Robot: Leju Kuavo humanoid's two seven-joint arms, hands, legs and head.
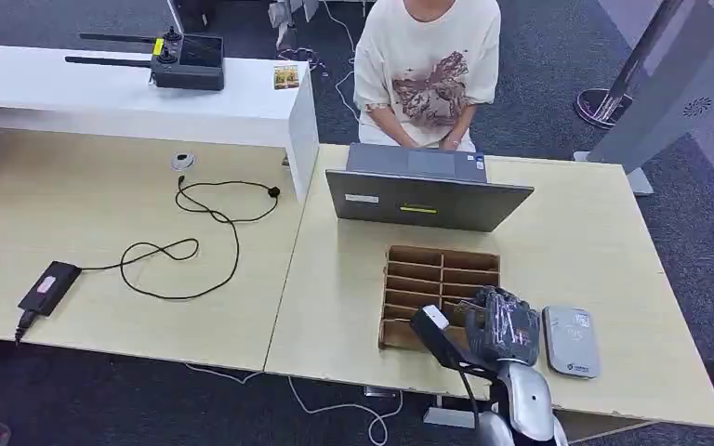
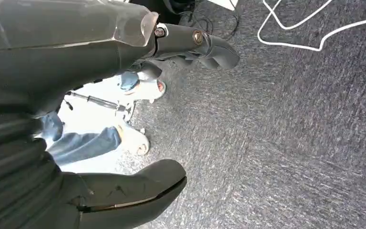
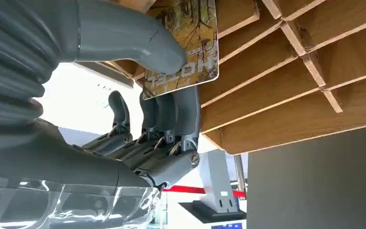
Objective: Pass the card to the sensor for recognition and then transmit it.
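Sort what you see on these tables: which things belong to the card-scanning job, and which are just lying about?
Belongs to the job:
card, pinched in the right hand
wooden divider box, where the hand is
grey sensor pad beside the box

Lying about:
laptop
black cable and power adapter
black remote controller on the white desk

- The card [image 3: 190,45] bore a yellow-brown print of trees with pale lettering along one edge.
- The right hand [image 1: 500,325] was dark grey; its fingers [image 3: 171,114] were grey too.
- The divided box [image 1: 439,279] was brown wood.
- The sensor [image 1: 571,341], at 3 o'clock from the box, was light grey.
- The desk [image 1: 576,242] was pale wood.
- The laptop [image 1: 423,198] was grey with a yellow-green sticker.
- The person's shirt [image 1: 428,65] was cream with a brownish butterfly print.
- The floor [image 2: 290,143] was dark grey speckled carpet.
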